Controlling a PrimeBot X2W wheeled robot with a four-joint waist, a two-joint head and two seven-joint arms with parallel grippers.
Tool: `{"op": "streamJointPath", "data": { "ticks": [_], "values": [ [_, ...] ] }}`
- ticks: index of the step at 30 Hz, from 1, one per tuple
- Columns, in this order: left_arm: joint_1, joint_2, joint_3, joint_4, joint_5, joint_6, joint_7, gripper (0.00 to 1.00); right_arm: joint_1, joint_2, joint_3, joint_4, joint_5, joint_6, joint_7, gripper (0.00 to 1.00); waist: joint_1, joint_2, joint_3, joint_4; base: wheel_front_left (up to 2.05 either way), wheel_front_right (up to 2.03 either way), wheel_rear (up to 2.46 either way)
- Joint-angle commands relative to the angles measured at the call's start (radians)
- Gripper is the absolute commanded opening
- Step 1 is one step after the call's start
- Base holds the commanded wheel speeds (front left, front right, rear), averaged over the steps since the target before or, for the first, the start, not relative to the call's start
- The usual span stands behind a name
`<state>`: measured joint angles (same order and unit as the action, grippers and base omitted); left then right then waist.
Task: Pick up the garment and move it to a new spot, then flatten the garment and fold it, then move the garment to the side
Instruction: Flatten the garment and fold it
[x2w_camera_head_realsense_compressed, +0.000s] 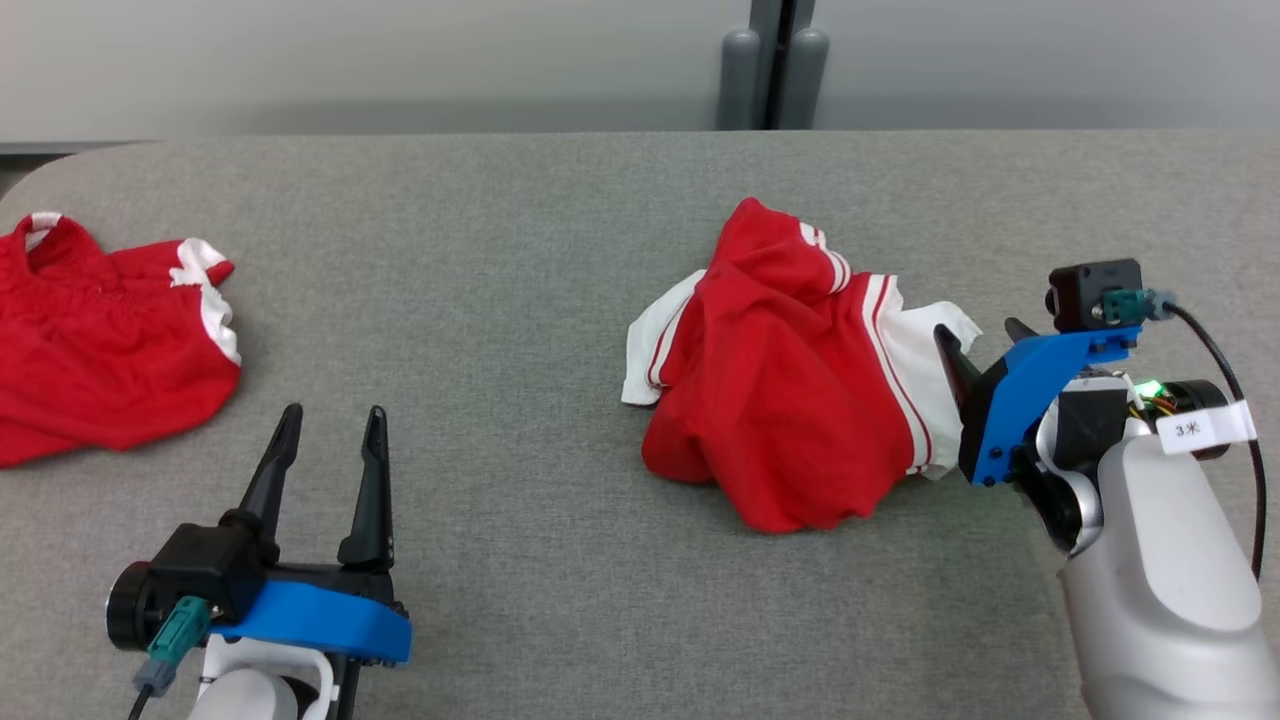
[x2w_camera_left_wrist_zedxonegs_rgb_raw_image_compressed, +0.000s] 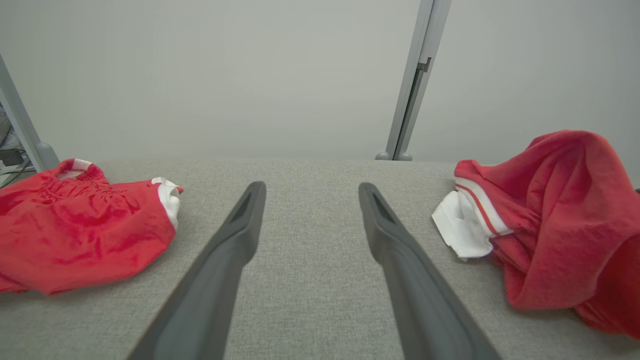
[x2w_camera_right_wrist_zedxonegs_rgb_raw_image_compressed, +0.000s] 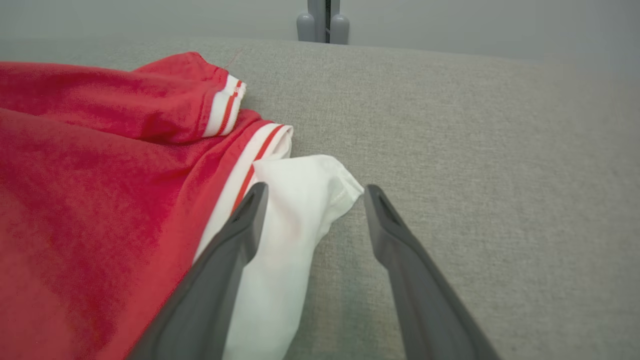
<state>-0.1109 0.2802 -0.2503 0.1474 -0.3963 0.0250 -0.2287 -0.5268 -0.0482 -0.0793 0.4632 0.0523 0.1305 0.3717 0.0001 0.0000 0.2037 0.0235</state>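
Over grey tabletop (x2w_camera_head_realsense_compressed: 560, 250), pale wall (x2w_camera_head_realsense_compressed: 400, 60) behind, my left claw (x2w_camera_head_realsense_compressed: 335, 412) and right claw (x2w_camera_head_realsense_compressed: 985, 335) stood spread; the garment (x2w_camera_head_realsense_compressed: 780, 400) lay just left of the right claw, its white flap (x2w_camera_right_wrist_zedxonegs_rgb_raw_image_compressed: 305, 200) between that claw's fingers (x2w_camera_right_wrist_zedxonegs_rgb_raw_image_compressed: 220, 270) in the wrist view.

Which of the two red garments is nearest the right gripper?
The crumpled red garment with striped white trim; its white flap lies between the right gripper's open fingers. The other red garment lies far left.

Left gripper (x2w_camera_left_wrist_zedxonegs_rgb_raw_image_compressed: 311, 187) stands spread between crumpled garment (x2w_camera_left_wrist_zedxonegs_rgb_raw_image_compressed: 565, 215) and second red garment (x2w_camera_left_wrist_zedxonegs_rgb_raw_image_compressed: 85, 235).
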Motion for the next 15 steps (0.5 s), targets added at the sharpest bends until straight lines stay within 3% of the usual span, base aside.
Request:
{"op": "streamJointPath", "data": {
  "ticks": [1, 8, 10, 15],
  "values": [
    [-0.024, -0.003, -0.009, -0.005, 0.006, -0.006, 0.002, 1.0, -0.04, -0.004, -0.017, 0.038, -0.018, 0.001, 0.02, 1.0, -0.0001, 0.0, 0.032, 0.034, 0.0, 0.0, 0.0],
    [-0.066, -0.016, -0.029, 0.004, 0.015, -0.013, -0.007, 1.0, -0.142, -0.004, -0.102, 0.257, -0.094, 0.001, 0.043, 1.0, -0.0001, 0.0, 0.081, 0.077, 0.0, 0.0, 0.0],
    [-0.071, -0.018, -0.033, 0.013, 0.016, -0.015, -0.011, 1.0, -0.149, -0.002, -0.105, 0.313, -0.086, 0.001, 0.049, 0.0, -0.0001, 0.0, 0.083, 0.082, 0.0, 0.0, 0.0],
    [-0.068, -0.023, -0.036, 0.037, 0.008, -0.018, -0.018, 1.0, -0.202, -0.002, -0.054, 0.32, -0.02, 0.001, -0.033, 0.0, -0.0001, 0.0, 0.051, 0.08, 0.0, 0.0, 0.0]
  ]
}}
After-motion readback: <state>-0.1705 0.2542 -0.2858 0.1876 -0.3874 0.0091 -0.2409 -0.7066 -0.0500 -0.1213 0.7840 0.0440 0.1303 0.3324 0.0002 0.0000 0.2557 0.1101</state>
